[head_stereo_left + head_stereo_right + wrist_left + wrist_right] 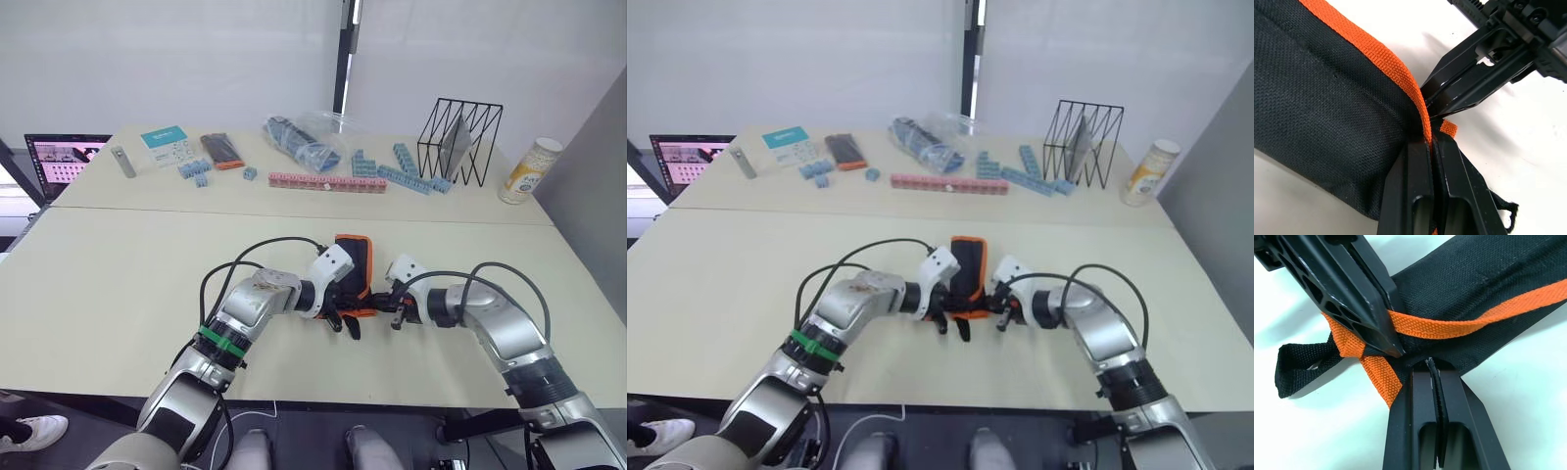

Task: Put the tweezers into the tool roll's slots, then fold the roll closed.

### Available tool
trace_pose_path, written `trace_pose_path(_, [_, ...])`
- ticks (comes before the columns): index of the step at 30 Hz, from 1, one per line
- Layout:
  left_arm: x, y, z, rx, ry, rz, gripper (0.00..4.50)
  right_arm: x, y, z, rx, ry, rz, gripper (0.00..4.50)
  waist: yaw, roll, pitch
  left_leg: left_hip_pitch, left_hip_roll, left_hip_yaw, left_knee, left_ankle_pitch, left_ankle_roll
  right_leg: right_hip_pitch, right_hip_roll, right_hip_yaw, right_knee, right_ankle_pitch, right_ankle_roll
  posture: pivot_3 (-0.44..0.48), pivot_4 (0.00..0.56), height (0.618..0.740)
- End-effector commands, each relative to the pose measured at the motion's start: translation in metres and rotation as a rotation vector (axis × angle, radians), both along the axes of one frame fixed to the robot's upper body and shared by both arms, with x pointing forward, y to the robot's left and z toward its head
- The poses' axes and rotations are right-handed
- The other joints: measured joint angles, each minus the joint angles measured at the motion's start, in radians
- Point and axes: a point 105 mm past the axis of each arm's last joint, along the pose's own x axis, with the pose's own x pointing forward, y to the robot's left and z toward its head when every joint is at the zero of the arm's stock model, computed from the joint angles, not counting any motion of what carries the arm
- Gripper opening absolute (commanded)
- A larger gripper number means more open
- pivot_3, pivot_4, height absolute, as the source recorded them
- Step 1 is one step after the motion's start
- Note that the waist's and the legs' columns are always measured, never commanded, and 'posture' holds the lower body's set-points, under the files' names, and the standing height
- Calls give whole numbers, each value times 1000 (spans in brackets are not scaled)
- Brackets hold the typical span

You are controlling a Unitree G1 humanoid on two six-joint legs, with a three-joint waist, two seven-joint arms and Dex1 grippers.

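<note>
- Tool roll [353,264]: folded, lying on the near table [118,284], between 2 grippers.
- Left gripper [1431,142]: clamped on orange trim [1376,54], pinning the fold.
- Right gripper [1431,366]: pinching black fabric edge, likely steadying closure.

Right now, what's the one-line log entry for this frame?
stage: closing roll | tool roll: folded on table | left pincer: shut on orange edge | right pincer: shut on roll's edge

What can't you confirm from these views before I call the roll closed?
- The tweezers and slots: hidden inside the folded tool roll.
- The roll's near end in the head views: covered by the left end effector and right end effector.
</note>
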Motion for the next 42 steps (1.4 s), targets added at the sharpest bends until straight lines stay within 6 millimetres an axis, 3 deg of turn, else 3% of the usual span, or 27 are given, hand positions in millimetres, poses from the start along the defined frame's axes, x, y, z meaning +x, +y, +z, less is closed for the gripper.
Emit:
trace_pose_path(1, [-11, 8, -44, 170, 87, 2, 29, -2, -1, 6, 9, -12, 3, 0, 3, 1, -2, 0, 0, 0, 0, 0, 0, 0, 0, 0, 0, 0, 0, 0, 150, 740])
trace_pose_path(7, [-15, 12, -52, 182, 127, 26, 29, 1, -7, 38, 87, -74, 8, 0, 11, 1, -2, 0, 0, 0, 1, 0, 0, 1, 0, 0, 0, -1, -1, 0, 150, 740])
trace_pose_path(10, [-15, 16, -54, 182, 139, 52, 29, 12, -13, 69, 202, -140, -27, 0, 12, 2, -2, 0, 0, 0, 1, 0, 0, 1, 0, 0, 0, -1, -1, 0, 150, 740])
trace_pose_path(13, [-15, 17, -53, 177, 144, 60, 29, 20, -9, 83, 288, -158, -40, 0, 11, 4, -4, 1, 0, 0, 0, 0, 0, 1, 0, 0, 0, 0, -1, 0, 150, 740])
trace_pose_path(15, [-15, 18, -53, 176, 144, 65, 29, 24, -3, 79, 294, -153, -36, 0, 10, 3, -5, 3, 0, 0, -1, 0, 0, 2, 0, 0, 0, -1, -1, 0, 150, 740])
trace_pose_path(21, [-14, 17, -49, 151, 148, 78, 29, 38, 13, 43, 250, -97, -33, 0, 8, 3, -6, 3, 0, 0, -2, 0, 0, 2, 0, 0, 0, 0, 0, 0, 150, 740])
trace_pose_path(28, [-10, 25, -30, 43, 158, 127, 2120, 46, 11, -21, 113, 18, -62, 0, -11, 4, -7, 9, 0, 0, -2, 0, 0, 8, 0, 0, 0, 0, 0, 0, 150, 740])
trace_pose_path(30, [-6, 32, -11, -36, 114, 131, 2780, 48, 9, -27, 76, 22, -61, 0, -20, 4, -7, 17, 0, 0, -2, -2, -2, 15, 0, 0, -1, -5, -8, 0, 150, 740])
trace_pose_path(35, [0, 52, 29, -205, -26, 143, 4455, 49, 9, -29, 65, 24, -44, 0, -37, 5, -7, 18, 0, 0, -3, -4, -7, 15, 0, 0, 0, -7, -10, 0, 150, 740])
trace_pose_path(38, [0, 55, 40, -285, -63, 139, 4455, 49, 12, -28, 71, 23, -28, 0, -34, 5, -7, 17, 0, 0, -2, -4, -7, 15, 0, 0, 0, -7, -9, 0, 150, 740])
trace_pose_path(42, [3, 46, 31, -300, -95, 149, 3270, 49, 16, -26, 81, 17, -12, 0, -32, 5, -7, 15, 0, 0, 0, -4, -7, 15, 0, 0, -2, -7, -9, 0, 150, 740])
